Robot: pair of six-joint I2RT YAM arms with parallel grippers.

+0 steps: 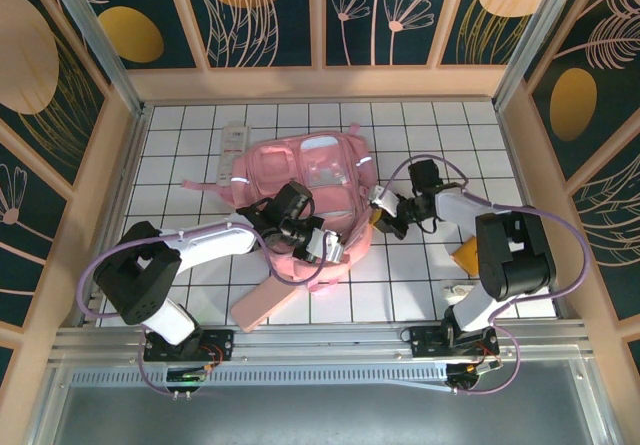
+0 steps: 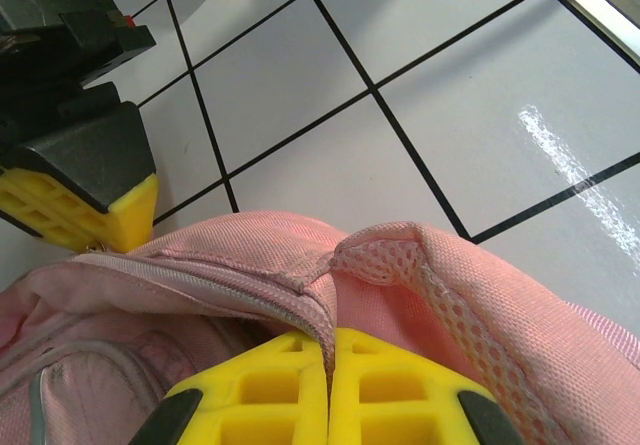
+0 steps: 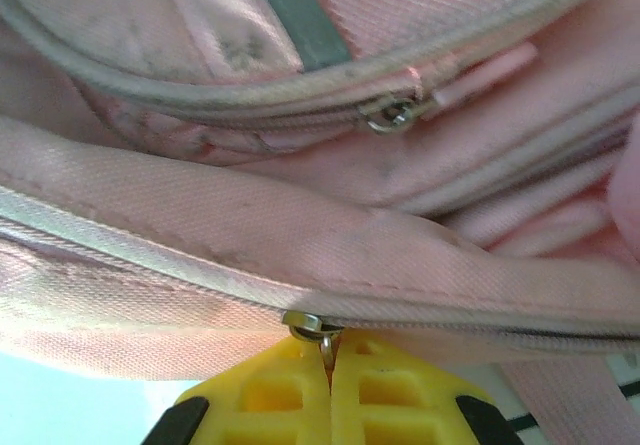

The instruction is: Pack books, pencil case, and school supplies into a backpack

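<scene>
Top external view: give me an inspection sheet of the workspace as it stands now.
Surface: white tiled table, black grid lines.
Job's things: backpack lying mid-table; pencil case on the tiles at its near side; clear packet at its far left; orange item and tiny whitish item by the right arm's base.
Clutter: nothing seen.
Grippers: left tool shut on the backpack's edge fabric; right tool shut on a zipper pull.
Cables: purple cables loop along both arms.
Surroundings: wood-framed floral panels; metal rail at the near edge.
</scene>
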